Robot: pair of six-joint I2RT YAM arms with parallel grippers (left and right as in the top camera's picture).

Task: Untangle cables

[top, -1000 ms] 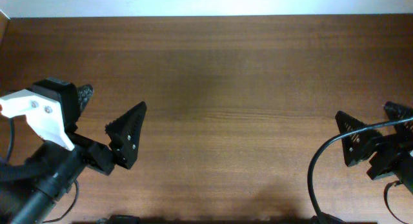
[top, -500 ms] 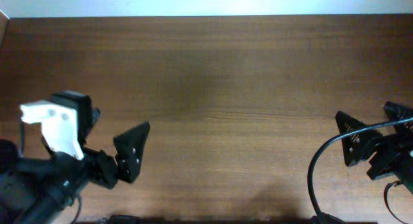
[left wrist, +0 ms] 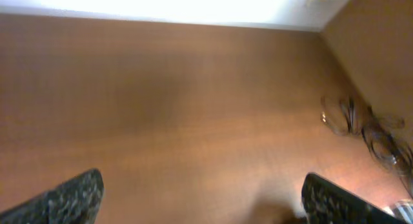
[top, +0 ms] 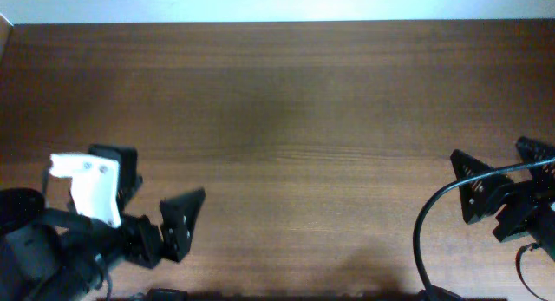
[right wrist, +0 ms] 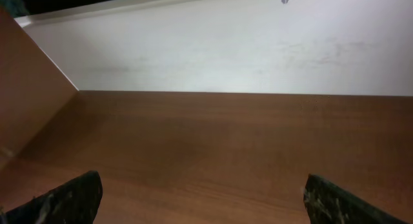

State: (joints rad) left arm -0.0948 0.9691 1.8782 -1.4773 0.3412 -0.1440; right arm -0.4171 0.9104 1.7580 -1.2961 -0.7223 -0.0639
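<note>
The cables [left wrist: 365,125] show only in the left wrist view, as a blurred bunch of thin dark loops lying on the wooden table [top: 295,101] at the far right, well away from my fingers. They are out of the overhead view. My left gripper [top: 160,179] [left wrist: 203,198] hangs near the table's front left corner, open, with bare wood between its fingers. My right gripper [top: 488,150] [right wrist: 203,198] sits at the right edge, also open and holding nothing.
A white wall [right wrist: 245,50] runs along the table's far edge. A wooden side panel [right wrist: 29,95] rises at the left of the right wrist view. The right arm's thick black cable [top: 423,232] loops over the front right of the table.
My left arm has drawn back toward the front edge of the table, its gripper staying open. The right arm has not moved.
</note>
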